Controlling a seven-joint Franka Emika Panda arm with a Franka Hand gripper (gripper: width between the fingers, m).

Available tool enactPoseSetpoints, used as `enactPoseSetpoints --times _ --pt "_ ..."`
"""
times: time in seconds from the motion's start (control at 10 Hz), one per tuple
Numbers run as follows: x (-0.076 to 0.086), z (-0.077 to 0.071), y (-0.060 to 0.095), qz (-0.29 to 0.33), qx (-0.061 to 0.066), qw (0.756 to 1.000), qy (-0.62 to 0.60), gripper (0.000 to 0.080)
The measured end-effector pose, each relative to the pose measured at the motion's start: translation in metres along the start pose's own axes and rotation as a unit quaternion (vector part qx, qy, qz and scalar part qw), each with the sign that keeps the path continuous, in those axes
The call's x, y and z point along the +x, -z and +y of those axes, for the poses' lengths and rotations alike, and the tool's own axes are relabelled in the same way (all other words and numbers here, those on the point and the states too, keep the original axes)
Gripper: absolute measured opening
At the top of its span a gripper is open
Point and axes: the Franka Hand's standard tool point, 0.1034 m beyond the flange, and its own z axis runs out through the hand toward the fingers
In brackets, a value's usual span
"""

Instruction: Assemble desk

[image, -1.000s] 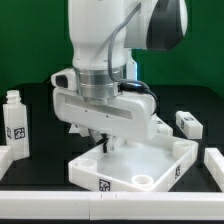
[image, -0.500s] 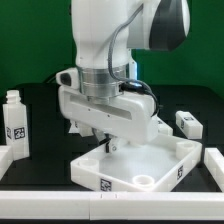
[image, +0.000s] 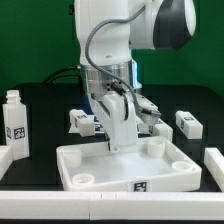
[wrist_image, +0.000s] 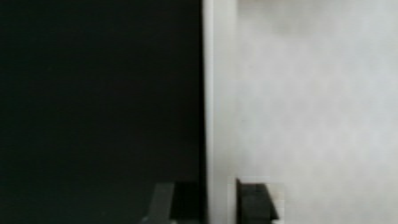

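White: one desk top (image: 75,160), rim pinched by end effector (image: 117,146); four leg sockets visible.

White arm (image: 105,30), black joint (image: 178,25); seemingly grey cable (image: 92,42)

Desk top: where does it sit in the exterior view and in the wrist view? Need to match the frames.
Exterior view: the desk top lies low in the middle, in front of the arm, sockets up.
Wrist view: the desk top is the pale half of the picture, and its edge runs down between the fingertips.
Shared landmark: the hand, shut on the desk top's rear rim.
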Motion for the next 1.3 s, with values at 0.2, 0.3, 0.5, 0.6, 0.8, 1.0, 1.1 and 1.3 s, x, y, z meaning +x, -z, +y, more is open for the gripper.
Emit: enactPoseSetpoints --times 0.2,0.3,0.5,0.6,0.8,1.0,1.1,1.3 --pt "-0.004 -0.003 -0.001 -0.003 0.003 0.999 -0.052 0.0062" --pt "-0.014 -0.020 -0.002 -0.003 0.013 0.992 -0.128 0.0062" --pt "-0.029 -0.033 -0.004 -0.004 0.013 0.986 -0.163 0.0064" --pt "-0.029 -0.033 -0.004 -0.004 0.013 0.986 -0.163 0.0064" --pt "-0.029 -0.033 -0.004 -0.004 0.013 0.986 -0.163 0.0064" --pt "-0.029 -0.033 -0.004 -0.004 0.013 0.986 -0.163 0.0064" --pt "-0.029 -0.033 -0.004 -0.004 0.013 0.986 -0.163 0.0092" --pt "-0.029 -0.033 -0.004 -0.004 0.013 0.986 -0.163 0.0271"
